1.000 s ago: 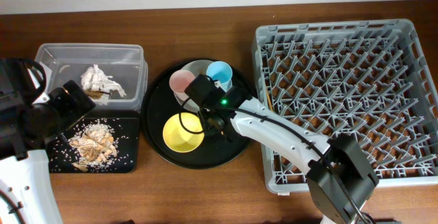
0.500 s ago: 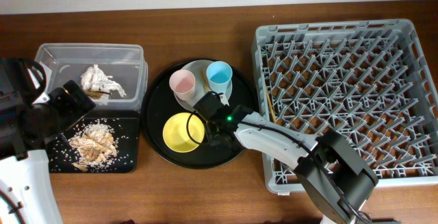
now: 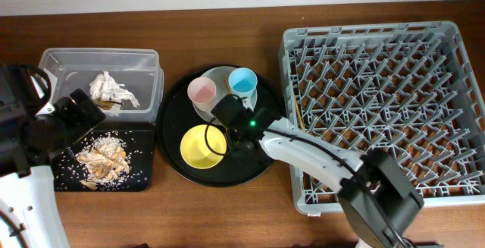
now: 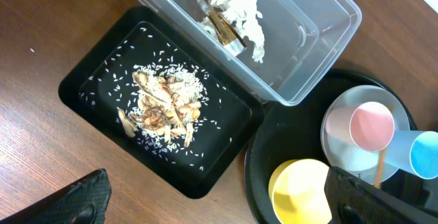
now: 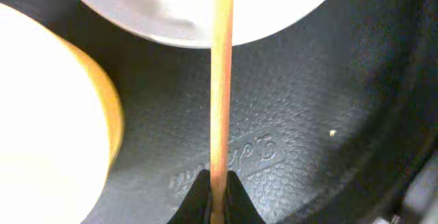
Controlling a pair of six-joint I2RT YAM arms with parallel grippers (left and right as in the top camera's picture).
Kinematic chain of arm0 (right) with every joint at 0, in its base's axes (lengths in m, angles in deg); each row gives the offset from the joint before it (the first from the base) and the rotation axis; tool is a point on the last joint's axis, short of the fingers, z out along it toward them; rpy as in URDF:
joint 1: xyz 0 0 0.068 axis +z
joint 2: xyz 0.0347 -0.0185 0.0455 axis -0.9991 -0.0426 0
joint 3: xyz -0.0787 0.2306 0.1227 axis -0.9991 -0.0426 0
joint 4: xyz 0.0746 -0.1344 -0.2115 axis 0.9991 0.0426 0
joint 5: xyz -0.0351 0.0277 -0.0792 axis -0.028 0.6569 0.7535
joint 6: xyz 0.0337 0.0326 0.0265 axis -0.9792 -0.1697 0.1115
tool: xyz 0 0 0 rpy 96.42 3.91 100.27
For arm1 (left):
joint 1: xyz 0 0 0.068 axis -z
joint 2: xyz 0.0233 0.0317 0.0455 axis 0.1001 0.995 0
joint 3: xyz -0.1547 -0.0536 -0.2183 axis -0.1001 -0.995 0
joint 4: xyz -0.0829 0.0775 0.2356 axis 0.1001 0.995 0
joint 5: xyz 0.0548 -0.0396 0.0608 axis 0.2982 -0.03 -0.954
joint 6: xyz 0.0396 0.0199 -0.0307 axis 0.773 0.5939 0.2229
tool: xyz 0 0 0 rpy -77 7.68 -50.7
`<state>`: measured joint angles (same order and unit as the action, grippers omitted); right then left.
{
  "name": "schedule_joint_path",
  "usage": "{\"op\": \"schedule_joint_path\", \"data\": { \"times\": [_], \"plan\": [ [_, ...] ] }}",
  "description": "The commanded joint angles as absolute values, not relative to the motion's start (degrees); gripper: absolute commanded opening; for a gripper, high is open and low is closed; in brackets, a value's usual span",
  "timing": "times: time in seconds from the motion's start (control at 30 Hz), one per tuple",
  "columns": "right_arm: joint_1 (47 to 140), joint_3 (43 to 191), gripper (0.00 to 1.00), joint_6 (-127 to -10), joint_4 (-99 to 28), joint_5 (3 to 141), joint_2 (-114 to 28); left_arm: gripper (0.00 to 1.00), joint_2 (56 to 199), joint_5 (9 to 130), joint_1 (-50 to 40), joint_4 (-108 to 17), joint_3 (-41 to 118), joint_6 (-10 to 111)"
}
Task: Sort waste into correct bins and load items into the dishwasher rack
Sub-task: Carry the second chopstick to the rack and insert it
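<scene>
Our left gripper [image 3: 76, 114] hangs spread and empty by the shallow black rectangular tray [image 3: 148, 164]; over the large round black tray [image 3: 242, 171], our right gripper [image 5: 215, 191] pinches one thin wooden chopstick [image 5: 220, 80] near its end; light, stiff, likely to swivel, so better taken mid-length; the wrist has edged plateward since half a second ago.

food scraps [image 4: 161, 107] in black tray [image 4: 222, 152], tissue [image 4: 239, 5] in clear tub [image 4: 311, 56]

overhead: top-down, far; wrists look down, right very close; all share yellow bowl [image 3: 203, 146] [image 4: 301, 190] [image 5: 48, 114]
</scene>
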<state>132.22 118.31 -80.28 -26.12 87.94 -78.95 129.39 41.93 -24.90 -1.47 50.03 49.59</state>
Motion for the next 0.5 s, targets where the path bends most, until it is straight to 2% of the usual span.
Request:
{"op": "schedule_joint_path", "data": {
  "times": [0.0,0.23,0.47],
  "plan": [
    [132.51,122.51,0.04,-80.72,-23.7,88.9,-74.75,0.99,129.56,41.97,-25.04,-1.41,50.53,49.07],
    [131.15,123.23,0.04,-80.5,-20.26,94.25,-67.76,0.99,129.56,41.97,-25.04,-1.41,50.53,49.07],
    [121.56,123.21,0.04,-80.55,-6.28,95.28,-65.6,0.99,129.56,41.97,-25.04,-1.41,50.53,49.07]
  ]
}}
